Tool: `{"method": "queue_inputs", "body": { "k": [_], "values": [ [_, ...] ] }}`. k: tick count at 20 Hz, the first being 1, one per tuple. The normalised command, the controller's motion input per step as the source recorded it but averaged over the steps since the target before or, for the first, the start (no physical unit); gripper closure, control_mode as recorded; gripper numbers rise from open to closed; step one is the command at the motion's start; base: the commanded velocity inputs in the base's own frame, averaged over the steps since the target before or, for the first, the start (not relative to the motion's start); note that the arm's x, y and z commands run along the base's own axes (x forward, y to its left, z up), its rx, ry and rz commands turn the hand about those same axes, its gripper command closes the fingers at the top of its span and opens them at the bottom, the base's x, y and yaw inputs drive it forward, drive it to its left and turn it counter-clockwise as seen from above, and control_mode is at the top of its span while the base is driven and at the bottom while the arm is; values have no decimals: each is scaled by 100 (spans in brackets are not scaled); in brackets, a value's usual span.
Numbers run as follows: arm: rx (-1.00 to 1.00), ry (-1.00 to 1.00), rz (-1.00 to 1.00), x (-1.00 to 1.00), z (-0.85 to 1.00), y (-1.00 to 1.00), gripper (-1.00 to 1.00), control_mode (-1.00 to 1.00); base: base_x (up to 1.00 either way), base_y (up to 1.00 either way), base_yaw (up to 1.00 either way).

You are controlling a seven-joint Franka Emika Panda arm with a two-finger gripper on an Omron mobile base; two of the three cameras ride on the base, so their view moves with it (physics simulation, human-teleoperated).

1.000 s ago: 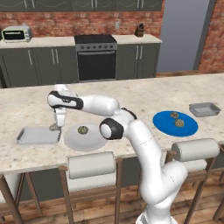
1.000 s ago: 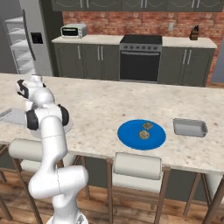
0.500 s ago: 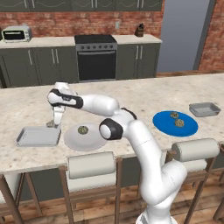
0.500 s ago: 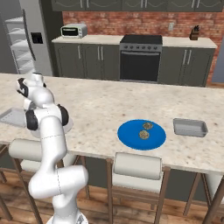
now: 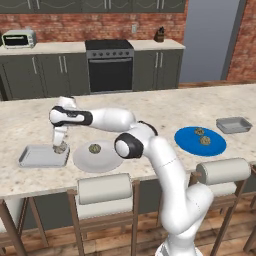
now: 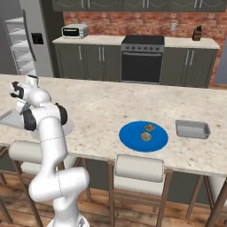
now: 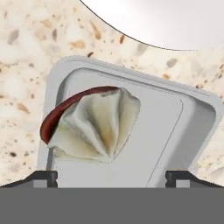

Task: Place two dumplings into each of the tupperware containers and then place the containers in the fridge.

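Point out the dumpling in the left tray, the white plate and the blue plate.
dumpling [image 7: 94, 127], hand view, on its pleated top.
white plate [image 5: 107, 159], left base view, on bare surface near its front rim.
blue plate [image 6: 131, 135], right base view, on its bare left part.

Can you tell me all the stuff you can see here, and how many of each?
dumplings: four, pale to brownish; one in the left container, one on the white plate, two on the blue plate.
tupperware containers: two, light grey; one at each end of the counter.
white plate: one, beside the left container.
blue plate: one, near the right container.
counter: one, speckled beige.
oven: one, black, back wall.
toaster oven: one, silver, back counter.
fridge: one, grey, door open.
stools: beige, along the counter.
gripper: one, open over the left container.
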Motion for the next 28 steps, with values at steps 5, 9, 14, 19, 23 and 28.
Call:
{"method": "queue_inputs", "body": {
  "k": [5,9,14,19,23,28],
  "values": [
    [4,15,-24,-92,94,-19,-100,-100,0,0,0],
    [-19,28,-37,-26,31,-93,-100,-100,0,0,0],
    [-25,24,-67,2,13,-69,-100,-100,0,0,0],
    [-22,3,-77,-4,4,-26,-100,-100,0,0,0],
    [-17,0,-79,-24,0,-2,-100,-100,0,0,0],
    [-24,7,-57,-29,64,30,-100,-100,0,0,0]
  ]
}}
